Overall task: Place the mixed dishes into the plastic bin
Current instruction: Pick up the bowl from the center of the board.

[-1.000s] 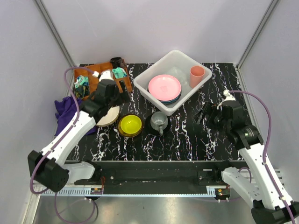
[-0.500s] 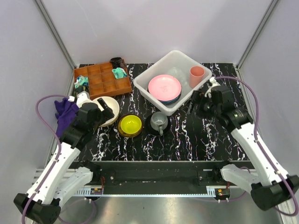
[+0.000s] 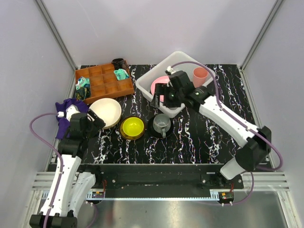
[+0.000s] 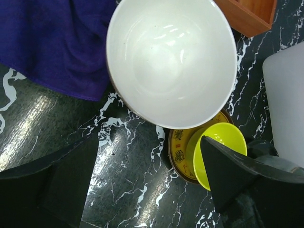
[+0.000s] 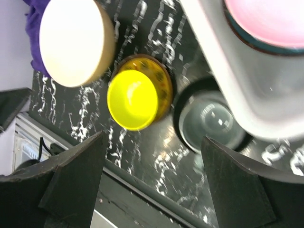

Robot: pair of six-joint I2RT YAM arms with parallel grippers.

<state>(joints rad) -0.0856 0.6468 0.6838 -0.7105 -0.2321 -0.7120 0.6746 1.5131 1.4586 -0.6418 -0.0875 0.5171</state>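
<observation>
The plastic bin (image 3: 183, 56) holds a pink plate (image 3: 162, 81) stacked on darker plates, and a pink cup (image 3: 200, 74). On the table in front of it sit a cream bowl (image 3: 105, 112), a small yellow bowl (image 3: 132, 127) and a grey mug (image 3: 162, 123) on a black saucer (image 3: 154, 128). My right gripper (image 3: 164, 98) hangs open over the bin's near wall (image 5: 228, 61), above the mug (image 5: 209, 126). My left gripper (image 3: 96, 121) stands open and empty just left of the cream bowl (image 4: 171, 61).
A brown wooden compartment tray (image 3: 105, 81) with small items stands at the back left. A purple cloth (image 3: 64, 114) lies at the left edge, beside the cream bowl. In the left wrist view the yellow bowl (image 4: 221, 152) rests on a patterned yellow saucer (image 4: 180, 149).
My right arm swung from the right side of the table to over the bin's near wall. My left arm drew back from the tray toward the near left, uncovering the cream bowl.
</observation>
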